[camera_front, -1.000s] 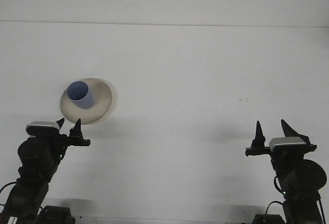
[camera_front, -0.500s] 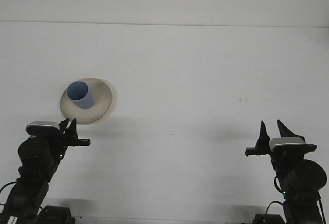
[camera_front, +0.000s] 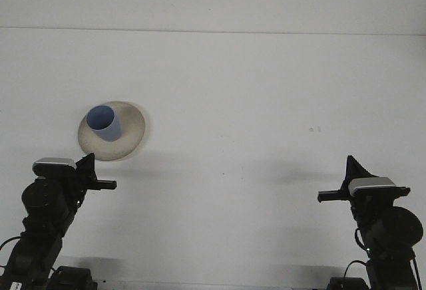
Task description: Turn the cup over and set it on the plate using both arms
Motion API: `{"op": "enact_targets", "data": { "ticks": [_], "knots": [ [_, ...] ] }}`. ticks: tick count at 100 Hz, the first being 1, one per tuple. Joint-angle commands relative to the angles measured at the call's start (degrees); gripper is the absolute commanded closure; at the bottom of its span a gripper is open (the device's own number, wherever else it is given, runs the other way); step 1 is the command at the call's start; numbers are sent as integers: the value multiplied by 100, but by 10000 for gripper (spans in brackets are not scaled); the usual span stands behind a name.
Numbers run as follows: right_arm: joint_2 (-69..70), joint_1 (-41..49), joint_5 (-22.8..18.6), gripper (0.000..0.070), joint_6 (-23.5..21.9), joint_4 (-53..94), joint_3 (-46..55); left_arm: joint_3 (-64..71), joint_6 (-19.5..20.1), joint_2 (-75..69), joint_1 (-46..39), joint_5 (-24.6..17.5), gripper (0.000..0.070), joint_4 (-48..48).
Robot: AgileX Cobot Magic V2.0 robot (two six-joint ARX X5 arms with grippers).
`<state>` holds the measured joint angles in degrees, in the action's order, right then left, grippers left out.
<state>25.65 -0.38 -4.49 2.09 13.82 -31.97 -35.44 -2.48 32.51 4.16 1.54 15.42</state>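
Pincer ends first: my left pincer (camera_front: 87,162) sits low at the near left with its fingers drawn together on nothing, and my right pincer (camera_front: 354,167) sits low at the near right, likewise closed and empty. From the biggest thing down: the broad white surface (camera_front: 253,104) spreads out ahead of me, bare but for one group on its left half. That group is a round cream-coloured plate (camera_front: 130,137), and on it stands a small blue plastic cup (camera_front: 104,122), towards the plate's far-left part, its long axis near upright with a slight lean, its open mouth apparently facing up. The cup lies just ahead of my left pincer and a little to its right, with the plate's near rim close beyond the fingertips; my right pincer is well apart from it, across most of the surface. I judge the flip and placing done, with both arms parked back at the near edge; any further reach for the cup would fall to my left arm.
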Motion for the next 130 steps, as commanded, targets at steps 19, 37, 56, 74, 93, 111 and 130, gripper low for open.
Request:
{"op": "enact_targets", "data": {
  "ticks": [19, 37, 56, 74, 93, 111, 130],
  "knots": [
    [17, 4, 2, 700, -79, -57, -26, -57, -11, -144, 9, -4, 693, -55],
    [17, 4, 2, 700, -79, -57, -26, -57, -11, -306, 9, -4, 693, -55],
    [17, 4, 2, 700, -79, -57, -26, -57, -11, -494, 9, -4, 693, -55],
    [15, 4, 2, 700, -79, -57, -26, -57, -11, -682, 9, -4, 693, -52],
    [17, 4, 2, 700, -79, -57, -26, -13, 63, -835, 9, -2, 691, -232],
    [17, 4, 2, 700, -79, -57, -26, 584, 160, -1213, 9, -7, 689, -1045],
    [17, 4, 2, 700, -79, -57, -26, 1576, 210, -1871, 7, -4, 689, -1727]
  ]
}}
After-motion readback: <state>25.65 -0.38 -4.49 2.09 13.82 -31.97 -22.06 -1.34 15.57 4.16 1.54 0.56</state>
